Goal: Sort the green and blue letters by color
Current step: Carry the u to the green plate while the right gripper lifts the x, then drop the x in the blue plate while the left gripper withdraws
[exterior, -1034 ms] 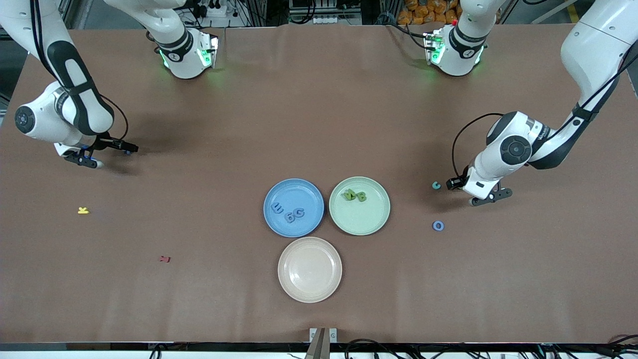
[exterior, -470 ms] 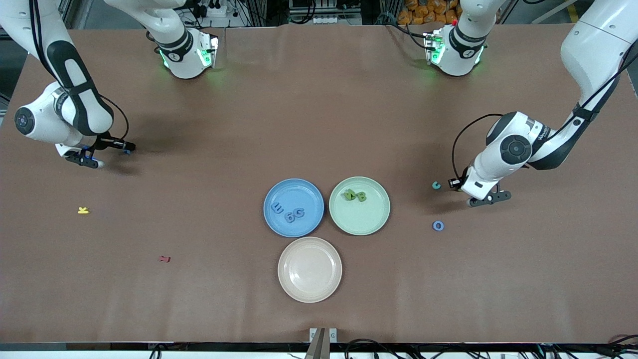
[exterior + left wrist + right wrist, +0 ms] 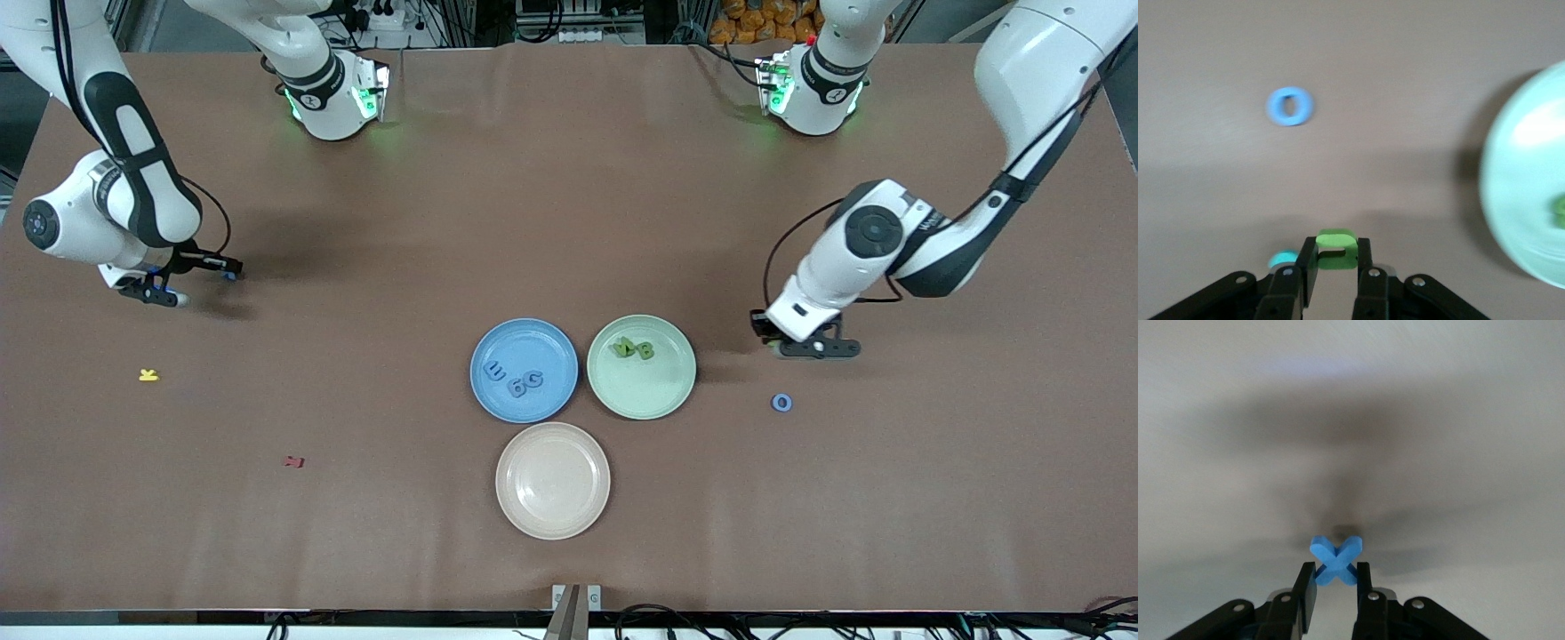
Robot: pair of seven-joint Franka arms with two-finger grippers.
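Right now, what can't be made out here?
Front view: the green letter in the left gripper, hidden under the hand; the blue X in the right gripper, too small to read.
Left wrist view: teal piece, mostly hidden by a finger; green plate, blurred and cut by the edge.

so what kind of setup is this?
Likely a robotics lab bench: a brown paper-covered table with two mounted white arms, round blue plate and pale green plate as sorting targets, cables and equipment racks along the table's edge.

Wide open brown table (image 3: pixel 569 196) up by the arm bases; only three round plastic plates (image 3: pixel 552 480) cluster mid-table, nearer the camera.
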